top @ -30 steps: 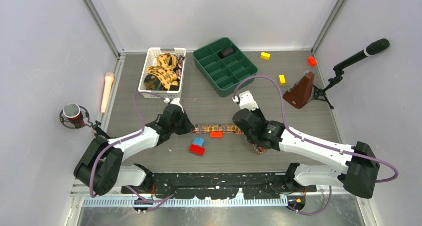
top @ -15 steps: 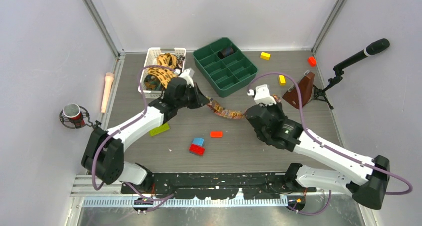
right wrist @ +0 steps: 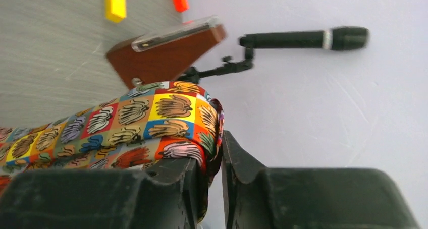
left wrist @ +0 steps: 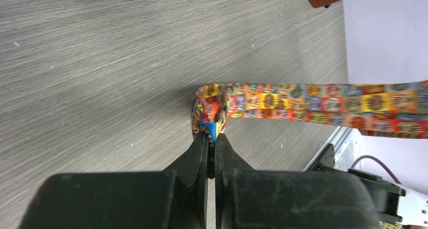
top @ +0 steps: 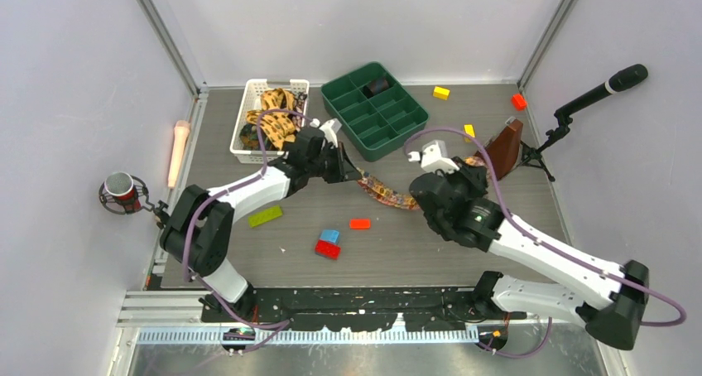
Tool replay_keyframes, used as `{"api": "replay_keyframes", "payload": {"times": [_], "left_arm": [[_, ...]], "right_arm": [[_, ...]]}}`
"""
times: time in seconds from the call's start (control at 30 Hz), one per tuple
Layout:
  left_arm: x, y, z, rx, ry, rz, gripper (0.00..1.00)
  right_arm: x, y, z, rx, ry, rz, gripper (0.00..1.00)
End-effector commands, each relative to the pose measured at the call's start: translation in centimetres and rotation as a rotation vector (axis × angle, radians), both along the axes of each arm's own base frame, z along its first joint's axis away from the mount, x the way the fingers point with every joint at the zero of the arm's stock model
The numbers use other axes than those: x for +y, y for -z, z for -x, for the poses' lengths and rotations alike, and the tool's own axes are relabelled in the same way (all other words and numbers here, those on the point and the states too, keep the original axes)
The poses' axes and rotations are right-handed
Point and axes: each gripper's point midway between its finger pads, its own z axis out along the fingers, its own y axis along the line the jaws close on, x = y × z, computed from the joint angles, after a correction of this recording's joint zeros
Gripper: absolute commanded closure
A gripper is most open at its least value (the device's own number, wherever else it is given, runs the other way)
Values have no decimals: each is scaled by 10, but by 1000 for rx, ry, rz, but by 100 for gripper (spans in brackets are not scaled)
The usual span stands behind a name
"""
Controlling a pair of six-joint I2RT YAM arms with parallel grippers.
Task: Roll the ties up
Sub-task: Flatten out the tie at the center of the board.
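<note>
Patterned tie (top: 385, 192): multicoloured squares. It hangs in a sagging line over the middle of the table (top: 397, 256), running from just below the green tray (top: 374, 109) toward the brown wooden wedge (top: 503, 148). Whether its low middle touches the tabletop, cannot tell.

Left end: folded over on itself and pinched between the tips of the left gripper (left wrist: 212, 138), jaws pressed together on the fabric. The strip runs off to the right edge of the left wrist view, clear of the wood-grain surface there.

Right end: the cloth drapes over one finger of the right gripper (right wrist: 214, 138) and tucks down into the narrow gap between the two. The jaws are close together with fabric caught between them.

Other ties (top: 271, 119): heaped in the white basket (top: 248, 119) at the far left, just beside the left arm's wrist.

Loose on the table:
- Near side: green block (top: 265, 217), orange block (top: 359, 224), blue block (top: 330, 236), red block (top: 327, 249).
- Far side: two yellow blocks, red block.

Microphone (top: 608, 86): on a stand at the right wall.
</note>
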Motion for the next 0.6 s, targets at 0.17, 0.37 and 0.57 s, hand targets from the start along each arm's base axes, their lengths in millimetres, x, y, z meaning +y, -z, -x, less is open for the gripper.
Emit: {"api": "replay_keyframes", "payload": {"times": [0.17, 0.37, 0.57], "left_arm": [[60, -21, -13, -121, -145, -172, 100], [118, -48, -24, -189, -299, -255, 100], [138, -69, -27, -237, -295, -364, 100]], "right_arm": [[110, 127, -16, 259, -282, -520, 16], [176, 105, -2, 261, -561, -917, 7], [170, 109, -7, 279, -516, -922, 6]]}}
